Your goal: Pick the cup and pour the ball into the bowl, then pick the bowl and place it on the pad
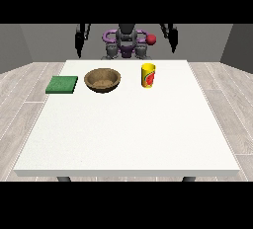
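A yellow cup (148, 75) with a red mark stands upright on the white table (128, 129), right of centre at the far side. A small red ball shows behind the table; the cup's inside is hidden. A brown wooden bowl (103, 80) sits to the cup's left, and a flat green pad (62, 84) lies further left near the table's edge. Both hands hang behind the table's far edge, away from all three things: the hand at the view's left (78, 48) and the hand at the view's right (173, 44). Neither holds anything.
The robot's torso (126, 43) stands behind the table's far edge, with a small red sphere (151, 39) beside it. A wooden floor surrounds the table. The cup, bowl and pad form a row along the far side.
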`<state>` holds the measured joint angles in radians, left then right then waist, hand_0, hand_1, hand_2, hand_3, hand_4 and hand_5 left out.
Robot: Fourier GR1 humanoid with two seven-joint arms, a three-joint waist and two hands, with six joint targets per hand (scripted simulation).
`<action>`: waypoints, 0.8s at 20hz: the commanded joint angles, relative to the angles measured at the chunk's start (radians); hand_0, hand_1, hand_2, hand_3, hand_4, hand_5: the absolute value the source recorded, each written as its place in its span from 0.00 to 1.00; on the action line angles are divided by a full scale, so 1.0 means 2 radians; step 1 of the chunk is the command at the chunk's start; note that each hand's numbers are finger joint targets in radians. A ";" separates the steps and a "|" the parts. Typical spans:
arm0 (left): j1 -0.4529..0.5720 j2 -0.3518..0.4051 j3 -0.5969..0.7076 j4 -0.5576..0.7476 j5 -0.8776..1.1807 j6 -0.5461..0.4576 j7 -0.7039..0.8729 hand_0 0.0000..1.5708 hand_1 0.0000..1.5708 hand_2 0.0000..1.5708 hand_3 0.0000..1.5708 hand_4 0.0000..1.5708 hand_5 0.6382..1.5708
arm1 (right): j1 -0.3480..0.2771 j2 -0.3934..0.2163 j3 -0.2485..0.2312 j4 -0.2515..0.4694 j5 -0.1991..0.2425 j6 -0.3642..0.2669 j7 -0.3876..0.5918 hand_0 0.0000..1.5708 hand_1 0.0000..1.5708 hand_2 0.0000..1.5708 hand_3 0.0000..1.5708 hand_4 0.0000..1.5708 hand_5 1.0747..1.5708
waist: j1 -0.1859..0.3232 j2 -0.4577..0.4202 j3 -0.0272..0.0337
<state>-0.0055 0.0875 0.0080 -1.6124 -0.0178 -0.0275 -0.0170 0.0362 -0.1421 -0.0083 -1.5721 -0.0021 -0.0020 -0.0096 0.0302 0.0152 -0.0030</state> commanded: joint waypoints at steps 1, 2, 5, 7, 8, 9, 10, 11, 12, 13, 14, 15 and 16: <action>-0.003 0.011 0.003 -0.029 0.002 -0.002 0.018 0.00 0.00 0.00 0.00 0.42 0.99 | 0.001 -0.013 -0.004 -0.028 -0.002 0.002 0.018 0.00 0.00 0.00 0.00 0.56 0.92 | -0.002 -0.074 -0.0004; -0.003 0.012 0.005 -0.034 0.003 -0.002 0.025 0.00 0.00 0.00 0.00 0.42 0.99 | 0.000 -0.015 -0.004 -0.033 -0.003 0.004 0.023 0.00 0.00 0.00 0.00 0.56 0.92 | 0.000 -0.087 -0.0002; -0.004 0.016 0.006 -0.048 0.007 -0.002 0.047 0.00 0.00 0.00 0.00 0.42 0.99 | -0.003 -0.022 -0.008 -0.049 -0.007 0.005 0.043 0.00 0.00 0.00 0.00 0.56 0.92 | 0.000 -0.125 -0.0002; 0.019 -0.041 -0.011 -0.059 0.052 0.017 0.119 0.00 0.00 0.00 0.00 0.42 0.99 | 0.025 0.023 -0.005 -0.083 -0.065 0.002 0.106 0.00 0.00 0.00 0.00 0.56 0.92 | -0.034 -0.188 0.0012; 0.017 -0.042 -0.007 -0.066 0.068 0.028 0.150 0.00 0.00 0.00 0.00 0.41 0.99 | 0.035 0.029 0.000 -0.090 -0.071 0.000 0.122 0.00 0.00 0.00 0.00 0.56 0.93 | -0.039 -0.195 0.0014; 0.019 -0.042 -0.028 -0.080 0.063 0.056 0.168 0.00 0.00 0.00 0.00 0.41 0.99 | 0.026 0.015 -0.011 -0.101 -0.082 0.001 0.163 0.00 0.00 0.00 0.00 0.55 0.93 | -0.037 -0.200 0.0013; 0.028 -0.042 -0.029 -0.090 0.072 0.063 0.200 0.00 0.00 0.00 0.00 0.40 0.99 | 0.052 0.029 0.006 -0.114 -0.073 -0.011 0.171 0.00 0.00 0.00 0.00 0.55 0.92 | -0.045 -0.225 0.0014; 0.017 -0.043 -0.026 -0.101 0.055 0.070 0.217 0.00 0.00 0.00 0.00 0.40 0.99 | 0.051 0.040 0.027 -0.140 -0.064 -0.021 0.193 0.00 0.00 0.00 0.00 0.55 0.92 | -0.048 -0.216 0.0014; 0.031 -0.043 -0.044 -0.119 0.052 0.076 0.216 0.00 0.00 0.00 0.00 0.41 0.99 | 0.020 0.021 0.000 -0.158 -0.076 -0.032 0.237 0.00 0.00 0.00 0.00 0.55 0.92 | -0.035 -0.207 0.0013; 0.008 -0.043 -0.030 -0.141 0.053 0.080 0.254 0.00 0.00 0.00 0.00 0.39 0.99 | 0.042 0.023 0.009 -0.172 -0.067 -0.031 0.226 0.00 0.00 0.00 0.00 0.55 0.92 | -0.040 -0.203 0.0015; 0.025 -0.043 -0.084 -0.156 0.047 0.118 0.241 0.00 0.00 0.00 0.00 0.38 0.99 | 0.042 0.007 -0.020 -0.172 -0.091 -0.017 0.220 0.00 0.00 0.00 0.00 0.52 0.91 | -0.029 -0.194 0.0017; -0.009 -0.043 -0.051 -0.162 0.032 0.105 0.229 0.00 0.00 0.00 0.00 0.38 0.99 | 0.021 0.018 -0.005 -0.204 -0.077 -0.030 0.218 0.00 0.00 0.00 0.00 0.52 0.94 | -0.037 -0.149 0.0015; -0.018 -0.043 -0.078 -0.181 0.037 0.115 0.253 0.00 0.00 0.00 0.00 0.37 0.99 | 0.019 0.009 -0.032 -0.187 -0.090 -0.026 0.209 0.00 0.00 0.00 0.00 0.50 0.95 | -0.027 -0.141 0.0017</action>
<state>0.0049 0.0104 -0.0883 -1.8794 0.0684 0.1418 0.4069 0.0927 -0.1119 -0.0253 -1.8867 -0.1488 -0.0431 0.3745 -0.0339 -0.3281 -0.0004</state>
